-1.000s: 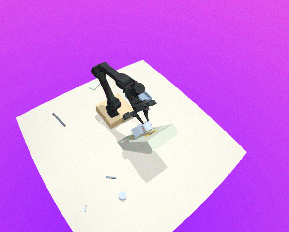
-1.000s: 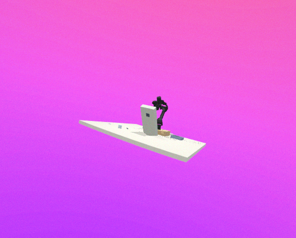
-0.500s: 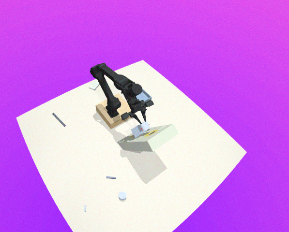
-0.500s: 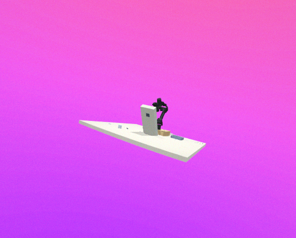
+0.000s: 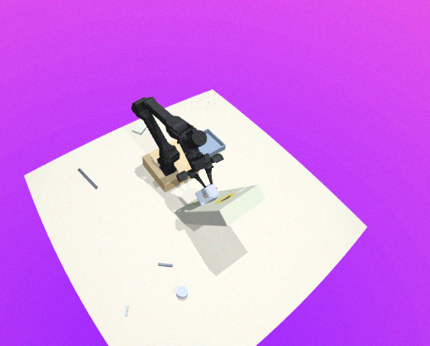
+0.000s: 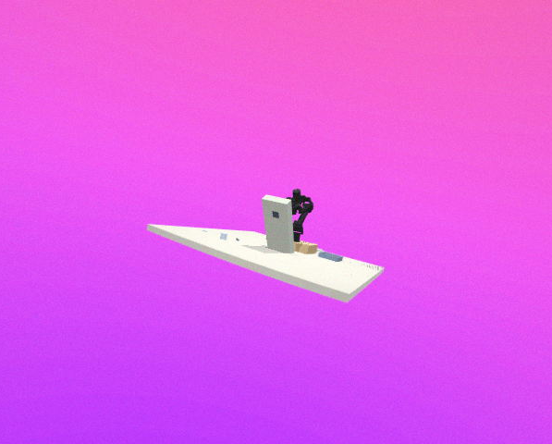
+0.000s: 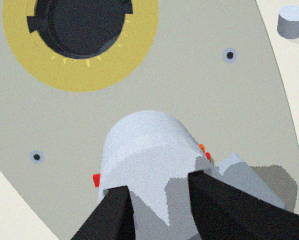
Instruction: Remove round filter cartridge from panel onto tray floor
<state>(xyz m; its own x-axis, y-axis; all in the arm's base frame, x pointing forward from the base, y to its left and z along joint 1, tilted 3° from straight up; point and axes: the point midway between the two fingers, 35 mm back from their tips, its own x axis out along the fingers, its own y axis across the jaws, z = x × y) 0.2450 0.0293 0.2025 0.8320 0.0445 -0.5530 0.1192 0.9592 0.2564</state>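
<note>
Gripper [image 5: 209, 184] [image 7: 157, 184]: partly open, clamped on the filter cartridge [image 5: 210, 191] [image 7: 149, 145], clear of the panel's hole [image 7: 86, 22], which the wrist frame's top edge crops. Exterior view: panel [image 5: 240, 202] [image 6: 279, 231] [image 7: 189, 90] hides cartridge. Cream desk [image 5: 293, 223] [image 6: 313, 275], magenta-violet surroundings.

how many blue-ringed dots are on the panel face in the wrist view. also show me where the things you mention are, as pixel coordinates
2: an upper-right dot [image 7: 230, 55] and a lower-left dot [image 7: 36, 156]; the filter cartridge [image 5: 210, 192] [image 7: 146, 145] or gripper [image 5: 208, 185] [image 7: 157, 184] could hide more.

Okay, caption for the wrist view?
Gripper holding the pale cartridge clear of the service panel's dark, yellow-ringed socket.
</note>
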